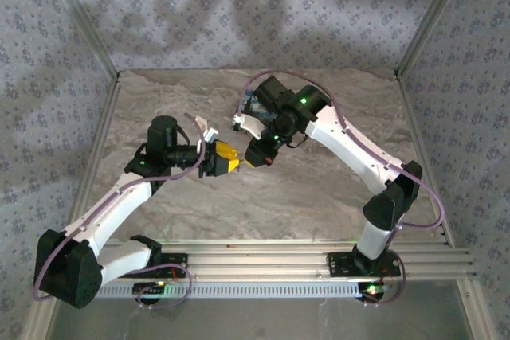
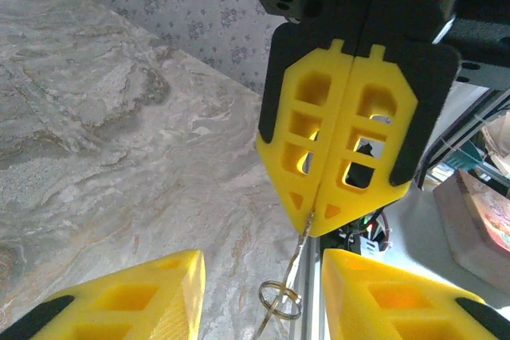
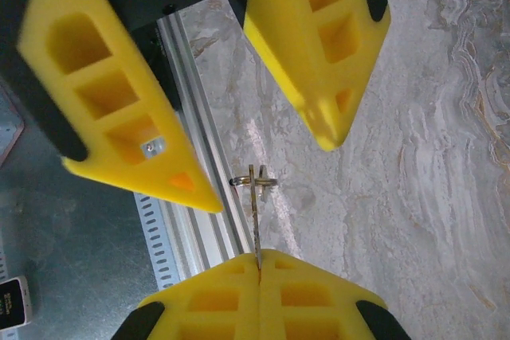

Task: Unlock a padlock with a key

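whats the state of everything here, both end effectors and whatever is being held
left end effector, open, fingers apart on either side of the key ring
right end effector, shut on the key
key, clamped at one end between the right fingertips, pointing toward the left end effector
key ring, on the key's free end, not gripped

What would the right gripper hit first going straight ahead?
Likely the left gripper: the right gripper, shut on the key, points into the gap between the left's open fingers, key ring leading. Depth is unclear, so which part touches first is uncertain.
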